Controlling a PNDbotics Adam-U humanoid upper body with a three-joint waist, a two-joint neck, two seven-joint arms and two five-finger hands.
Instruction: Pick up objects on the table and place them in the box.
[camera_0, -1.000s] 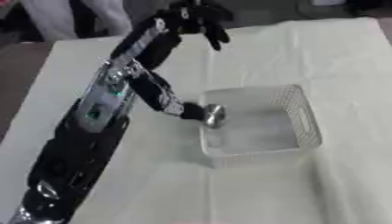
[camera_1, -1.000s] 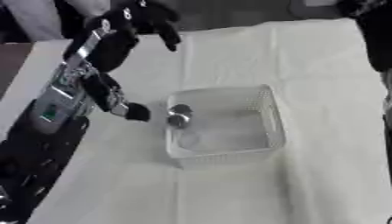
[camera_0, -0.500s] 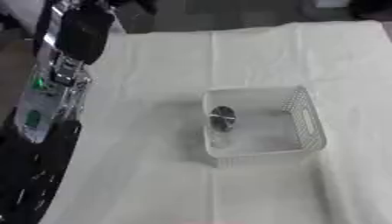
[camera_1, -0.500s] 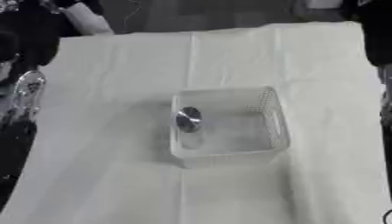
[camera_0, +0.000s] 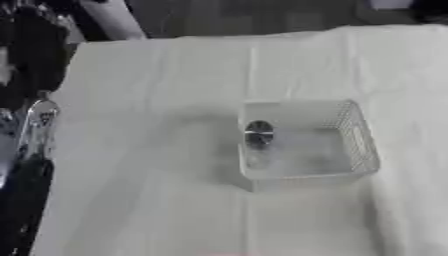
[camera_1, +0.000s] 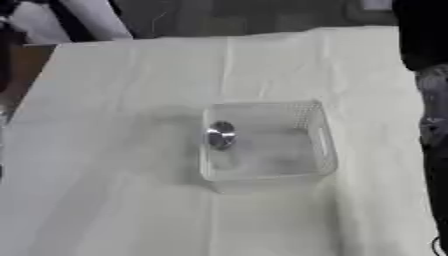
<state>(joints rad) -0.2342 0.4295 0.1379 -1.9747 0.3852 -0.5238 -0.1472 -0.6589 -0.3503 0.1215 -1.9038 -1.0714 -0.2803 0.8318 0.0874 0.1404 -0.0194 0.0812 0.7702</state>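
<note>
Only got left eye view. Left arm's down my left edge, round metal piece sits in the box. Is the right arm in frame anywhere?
Observer: Yes. The right eye view shows the right arm running down the right edge, dark above and grey lower down. Its hand shows at the top.
Operator: Near the box?
Observer: No, apart. Bare cloth lies between it and the right wall of the box.
Operator: What's on the table's left side, behind my arm?
Observer: The cloth ends there, and a brown tabletop shows beyond its left edge.
</note>
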